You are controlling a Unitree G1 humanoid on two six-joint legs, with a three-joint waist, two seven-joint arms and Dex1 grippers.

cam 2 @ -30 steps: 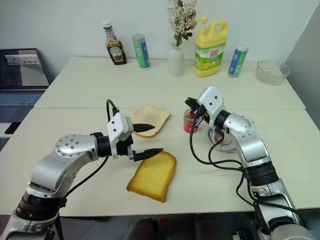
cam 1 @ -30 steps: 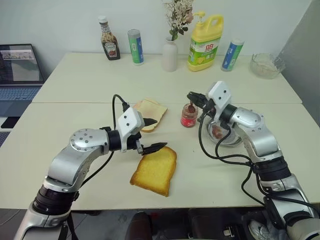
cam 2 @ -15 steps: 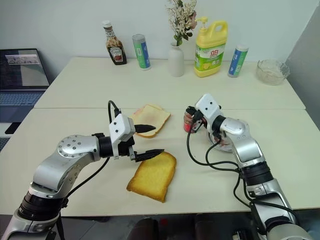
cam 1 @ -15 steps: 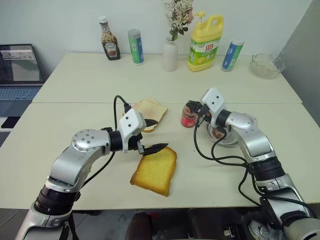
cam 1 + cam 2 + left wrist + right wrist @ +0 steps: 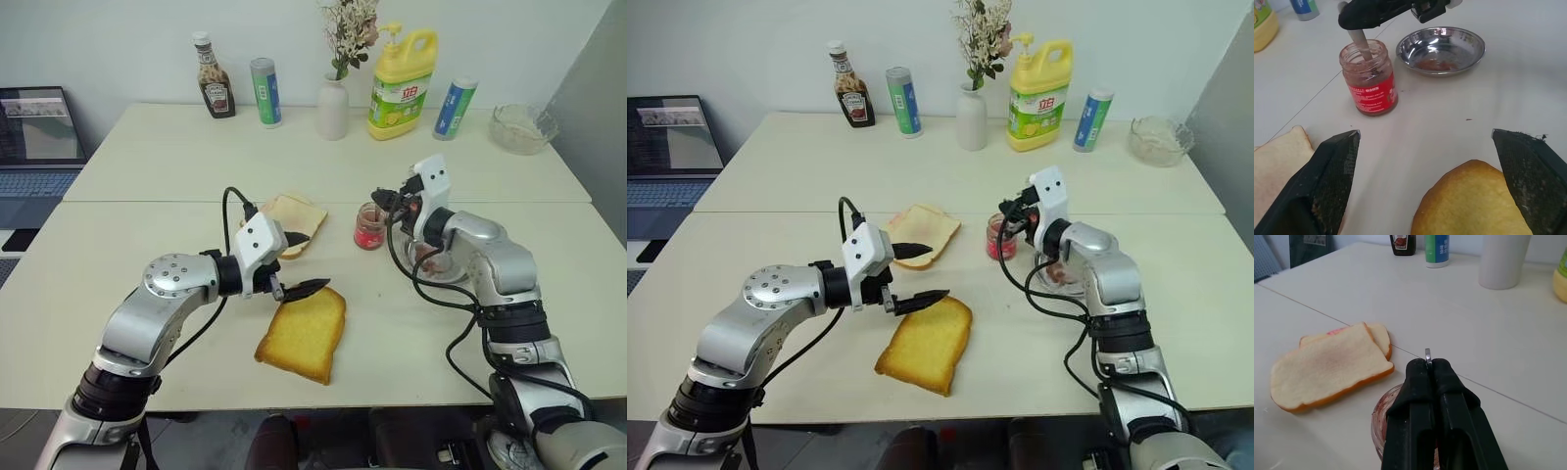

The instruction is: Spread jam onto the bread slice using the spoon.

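Note:
The jam [image 5: 369, 226] is a small clear jar with a red label, standing open at mid-table. My right gripper [image 5: 384, 199] hovers just over its mouth, shut on the spoon [image 5: 1359, 41], whose lower end dips into the jar. From the right wrist view, a sliver of the spoon [image 5: 1427, 354] shows between the closed fingers, above the jar [image 5: 1382, 423]. The bread slice [image 5: 304, 335], golden and toasted, lies flat near the front edge. My left gripper [image 5: 306, 262] is open and empty, poised above the slice's far corner.
A thinner pale slice [image 5: 292, 217] lies behind the left gripper. A metal bowl [image 5: 1441, 46] with red smears sits right of the jar. Along the back stand a sauce bottle [image 5: 213, 76], two tubes, a vase [image 5: 332, 108], a yellow detergent bottle [image 5: 402, 83] and a glass bowl [image 5: 522, 128]. A laptop [image 5: 37, 147] sits far left.
My right wrist has rolled over the jar, still gripping the spoon, and shifted slightly. The left arm has held still.

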